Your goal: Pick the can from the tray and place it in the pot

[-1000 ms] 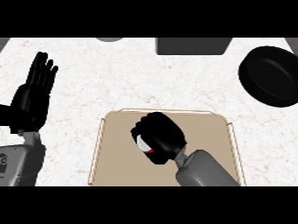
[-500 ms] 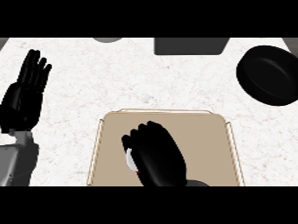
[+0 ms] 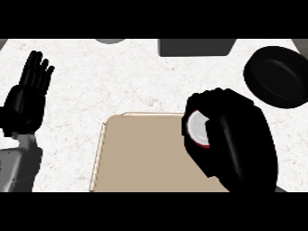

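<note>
My right hand [image 3: 240,140] is curled round the can [image 3: 198,130], of which only a white top with a red rim shows. Hand and can hang large in the head view over the right side of the tan tray [image 3: 143,153], which looks bare where it shows. The black pot [image 3: 281,76] stands on the counter at the upper right, just beyond the hand's fingers. My left hand [image 3: 24,101] rests open at the left edge, fingers up, holding nothing.
A dark grey box [image 3: 196,47] lies at the counter's far edge, with a small grey round object [image 3: 109,41] to its left. White speckled counter [image 3: 116,81] stretches between the tray, the left hand and the far edge.
My right hand has closed on the can, lifted it off the tray and carried it up and to the right toward the pot. The left hand has barely moved.
</note>
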{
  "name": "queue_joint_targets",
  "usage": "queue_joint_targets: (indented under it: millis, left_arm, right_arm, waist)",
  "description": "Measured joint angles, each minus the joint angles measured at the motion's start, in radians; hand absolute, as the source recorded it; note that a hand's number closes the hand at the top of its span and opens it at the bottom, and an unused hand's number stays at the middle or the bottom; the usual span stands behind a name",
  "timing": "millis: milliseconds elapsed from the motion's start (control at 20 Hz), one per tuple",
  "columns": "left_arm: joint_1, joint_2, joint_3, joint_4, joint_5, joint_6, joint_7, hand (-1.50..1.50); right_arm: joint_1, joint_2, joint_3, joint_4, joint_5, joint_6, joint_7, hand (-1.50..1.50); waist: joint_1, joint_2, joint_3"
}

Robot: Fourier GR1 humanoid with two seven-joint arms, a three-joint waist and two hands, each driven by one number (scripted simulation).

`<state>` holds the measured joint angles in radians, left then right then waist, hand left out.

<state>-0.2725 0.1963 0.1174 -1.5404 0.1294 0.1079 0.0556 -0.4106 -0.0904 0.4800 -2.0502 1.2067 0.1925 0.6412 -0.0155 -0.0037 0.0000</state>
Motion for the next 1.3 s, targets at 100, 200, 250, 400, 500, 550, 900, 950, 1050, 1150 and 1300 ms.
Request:
queue_joint_targets:
  millis: [100,200,250,400,500,550,900,950,1050,1150,1300]
  left_arm:
    - [0.0,-0.007,-0.009,-0.008,-0.01,0.007,0.002,0.0]
    - [-0.002,-0.001,-0.002,-0.008,0.002,-0.005,0.003,0.0]
    - [-0.004,-0.001,-0.001,0.003,0.0,-0.008,-0.006,0.0]
    - [-0.01,0.0,0.005,0.013,0.003,-0.01,-0.004,0.0]
    - [-0.007,-0.002,0.003,0.009,0.001,-0.01,-0.004,0.0]
    - [-0.008,-0.003,-0.002,-0.004,-0.001,-0.007,0.011,0.0]
    - [-0.002,0.007,0.01,0.0,0.009,-0.032,-0.003,0.0]
    - [-0.01,0.001,0.006,0.006,0.003,-0.024,0.0,0.0]
    - [-0.031,0.003,0.007,0.021,-0.002,-0.022,-0.003,0.0]
    - [-0.029,-0.011,-0.005,0.013,-0.013,-0.01,0.0,0.0]
    - [-0.026,-0.006,-0.001,0.009,-0.006,-0.025,-0.004,0.0]
  right_arm:
    - [-0.008,-0.031,-0.091,-0.037,-0.022,0.003,-0.011,1.5]
    - [-0.029,-0.065,-0.199,-0.06,-0.069,0.019,-0.029,1.5]
    - [-0.032,-0.084,-0.251,-0.061,-0.092,0.021,-0.043,1.5]
    - [-0.029,-0.15,-0.396,-0.059,-0.173,0.051,-0.092,1.5]
    - [-0.014,-0.199,-0.496,-0.016,-0.232,0.05,-0.151,1.5]
    - [-0.009,-0.223,-0.537,0.015,-0.255,0.048,-0.183,1.5]
    - [-0.015,-0.369,-0.779,0.278,-0.386,-0.001,-0.415,1.5]
    - [-0.017,-0.385,-0.803,0.334,-0.393,-0.022,-0.456,1.5]
    - [-0.02,-0.413,-0.846,0.438,-0.42,-0.056,-0.542,1.5]
    - [-0.042,-0.442,-0.873,0.545,-0.438,-0.085,-0.619,1.5]
    - [-0.09,-0.48,-0.89,0.702,-0.446,-0.127,-0.713,1.5]
  waist:
    - [0.003,0.001,0.0]
    - [0.006,0.002,0.0]
    - [0.006,0.003,0.0]
    - [0.008,0.003,0.0]
    - [0.009,0.004,0.0]
    - [0.011,0.004,0.001]
    - [0.017,0.006,0.001]
    - [0.018,0.006,0.001]
    - [0.018,0.007,0.001]
    - [0.021,0.007,0.001]
    - [0.025,0.007,0.001]
